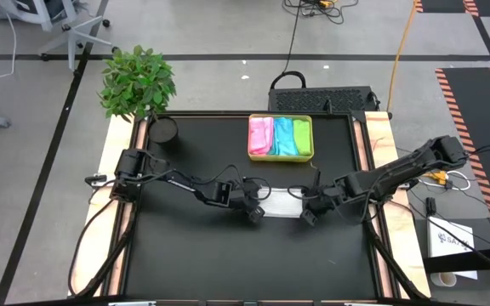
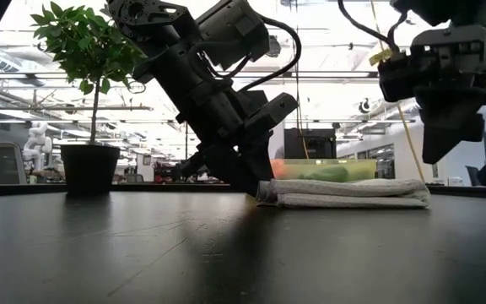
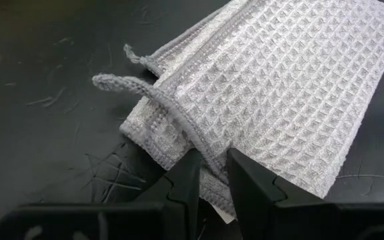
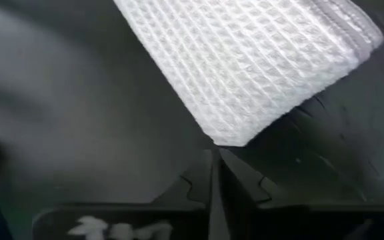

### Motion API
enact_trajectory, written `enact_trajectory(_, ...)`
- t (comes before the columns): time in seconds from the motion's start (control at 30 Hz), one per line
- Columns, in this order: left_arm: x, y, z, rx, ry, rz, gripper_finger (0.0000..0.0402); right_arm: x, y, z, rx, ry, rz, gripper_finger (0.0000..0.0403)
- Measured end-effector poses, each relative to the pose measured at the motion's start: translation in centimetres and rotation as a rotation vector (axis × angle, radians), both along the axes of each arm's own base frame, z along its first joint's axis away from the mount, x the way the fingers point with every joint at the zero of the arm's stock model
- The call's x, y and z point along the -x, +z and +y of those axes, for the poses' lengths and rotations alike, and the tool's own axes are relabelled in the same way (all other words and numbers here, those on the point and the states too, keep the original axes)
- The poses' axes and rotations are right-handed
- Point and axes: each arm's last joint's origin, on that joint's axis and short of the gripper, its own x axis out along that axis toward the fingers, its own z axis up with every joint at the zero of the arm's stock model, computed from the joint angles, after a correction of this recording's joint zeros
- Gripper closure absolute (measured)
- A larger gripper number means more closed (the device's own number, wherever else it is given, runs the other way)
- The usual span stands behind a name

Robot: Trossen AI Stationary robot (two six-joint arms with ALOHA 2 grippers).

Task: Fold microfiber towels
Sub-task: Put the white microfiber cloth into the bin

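The white towel (image 1: pixel 281 204) lies folded on the counter (image 1: pixel 194 255), between the two claws and just in front of the tray (image 1: pixel 306 156), where the pink (image 1: pixel 261 136), blue (image 1: pixel 283 136) and green (image 1: pixel 301 136) towels are already laid side by side. The left claw (image 3: pixel 212 175) is seen pinching the towel's near edge by its hem, low against the counter. The right claw (image 4: pixel 213 160) is pressed together on nothing and hangs just off the towel's other end, above the counter in the low view.

The main risk is judged to sit with the left claw. If it is raised or drawn back without being spread first, the pinched layer would be dragged along and the fold pulled open or skewed. The loose hanging loop (image 3: pixel 122 83) beside the fingers could also be caught. If the right claw is brought down or across carelessly, the free end could be nudged and the stacked layers slid apart.
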Motion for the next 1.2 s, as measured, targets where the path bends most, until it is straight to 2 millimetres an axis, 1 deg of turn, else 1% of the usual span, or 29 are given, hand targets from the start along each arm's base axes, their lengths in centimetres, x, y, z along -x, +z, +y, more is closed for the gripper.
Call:
enact_trajectory(0.13, 0.0, 0.0, 0.0, 0.000, 0.000, 0.000, 0.0321, 0.1, -0.1, -0.2, 0.002, -0.015, 0.017, 0.0348)
enact_trajectory(0.33, 0.0, 0.0, 0.0, -0.009, -0.002, 0.000, 0.0321, 0.0, -0.3, -1.1, 0.010, -0.120, 0.018, 0.0252)
enact_trajectory(0.4, 0.0, 0.0, 0.0, -0.010, -0.001, 0.000, 0.0321, 0.1, -0.9, -1.3, 0.004, -0.171, 0.013, 0.0221)
enact_trajectory(0.47, 0.0, 0.0, 0.0, -0.010, -0.001, 0.000, 0.0321, 0.4, -1.9, -1.6, -0.027, -0.223, -0.001, 0.0196)
enact_trajectory(0.6, 0.0, 0.0, 0.0, -0.010, 0.000, 0.000, 0.0321, 1.1, -4.0, -1.7, -0.109, -0.299, -0.097, 0.0161)
enact_trajectory(0.77, 0.0, 0.0, 0.0, -0.011, 0.000, -0.002, 0.0321, 2.2, -6.1, -2.1, -0.205, -0.371, -0.229, 0.0146)
enact_trajectory(0.9, 0.0, 0.0, 0.0, -0.011, 0.001, -0.003, 0.0321, 3.5, -7.4, -2.5, -0.223, -0.427, -0.287, 0.0145)
enact_trajectory(1.0, 0.0, 0.0, 0.0, -0.011, 0.001, -0.003, 0.0321, 3.9, -7.7, -2.6, -0.222, -0.432, -0.313, 0.0148)
enact_trajectory(1.2, -0.2, 0.2, 0.0, -0.007, 0.001, -0.029, 0.0321, 3.9, -7.8, -3.0, -0.174, -0.433, -0.321, 0.0153)
